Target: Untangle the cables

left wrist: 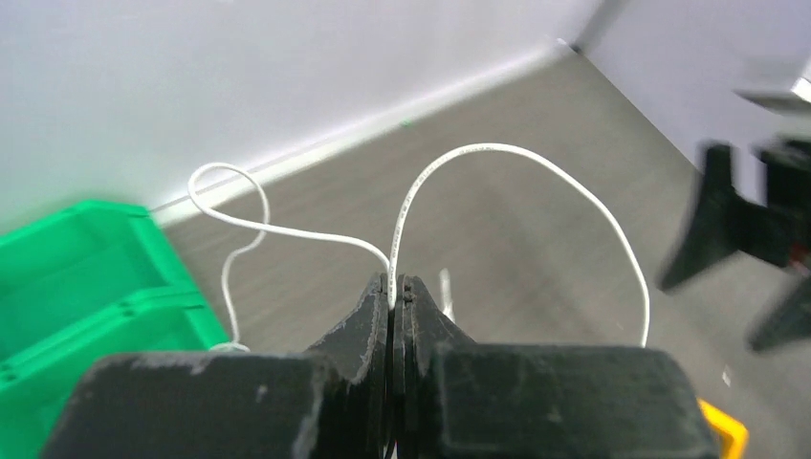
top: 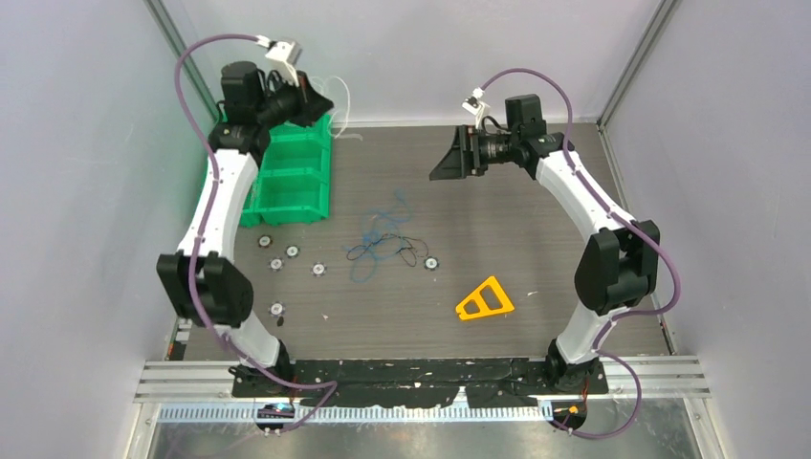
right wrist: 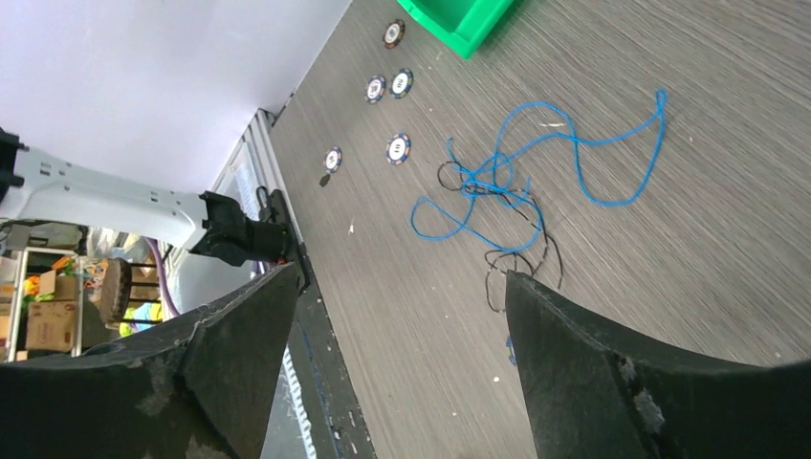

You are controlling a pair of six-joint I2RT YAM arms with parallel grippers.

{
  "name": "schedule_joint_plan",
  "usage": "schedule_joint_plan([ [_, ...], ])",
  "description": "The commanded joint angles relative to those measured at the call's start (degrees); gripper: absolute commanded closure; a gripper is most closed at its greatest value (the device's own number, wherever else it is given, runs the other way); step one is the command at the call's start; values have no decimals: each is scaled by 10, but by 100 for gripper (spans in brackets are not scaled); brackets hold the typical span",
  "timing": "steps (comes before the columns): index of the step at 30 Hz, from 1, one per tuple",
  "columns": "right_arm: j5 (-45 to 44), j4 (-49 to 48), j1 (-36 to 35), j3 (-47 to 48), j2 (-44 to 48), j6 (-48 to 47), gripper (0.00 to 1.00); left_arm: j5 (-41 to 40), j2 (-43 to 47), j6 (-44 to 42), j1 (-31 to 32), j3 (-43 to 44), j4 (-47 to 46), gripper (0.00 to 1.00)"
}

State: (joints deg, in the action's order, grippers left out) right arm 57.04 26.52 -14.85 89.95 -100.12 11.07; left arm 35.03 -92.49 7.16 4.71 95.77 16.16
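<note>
1. Pale walls close in a grey wood-grain bench (top: 536, 229), with a stack of green bins (top: 292, 177) standing at its far left.
2. The left claw (left wrist: 392, 287) hangs raised over the far end of the green bins, its fingers pressed together on a thin white cable (left wrist: 497, 153).
3. From that pinch the white cable springs out in two loops. One curls back over the bins, and the other arcs away from them to the right.
4. The right claw (right wrist: 400, 277) hovers well to the right of the bins, above the bench. Its fingers are spread wide with nothing between them.
5. A blue cable (right wrist: 564, 143) and a black cable (right wrist: 521, 253) lie flat on the bench to the right of the bins. The two cross in a knot, and they lie apart from the white cable.
6. Several small round discs (top: 318, 270) lie scattered on the bench just in front of the bins.
7. An orange triangular frame (top: 484, 300) lies well apart from the bins, further right and nearer the arm bases.
</note>
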Motion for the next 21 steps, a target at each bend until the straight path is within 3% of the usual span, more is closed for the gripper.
schedule_joint_plan([
  [1, -23, 52, 11, 23, 42, -66, 14, -31, -110, 20, -68, 133, 53, 100],
  [5, -54, 93, 14, 14, 66, -116, 11, -75, -221, -17, -99, 279, 68, 100],
  [10, -97, 119, 17, -6, 97, -160, 7, -93, -318, -60, -119, 373, 28, 100],
  [14, -114, 122, 17, -27, 114, -172, 5, -66, -384, -48, -130, 424, -11, 100],
  [18, -129, 125, 17, -41, 120, -181, 4, -93, -419, -68, -128, 433, -13, 100],
  [21, -148, 134, 17, -35, 115, -194, 4, -137, -438, -165, -112, 430, 43, 100],
])
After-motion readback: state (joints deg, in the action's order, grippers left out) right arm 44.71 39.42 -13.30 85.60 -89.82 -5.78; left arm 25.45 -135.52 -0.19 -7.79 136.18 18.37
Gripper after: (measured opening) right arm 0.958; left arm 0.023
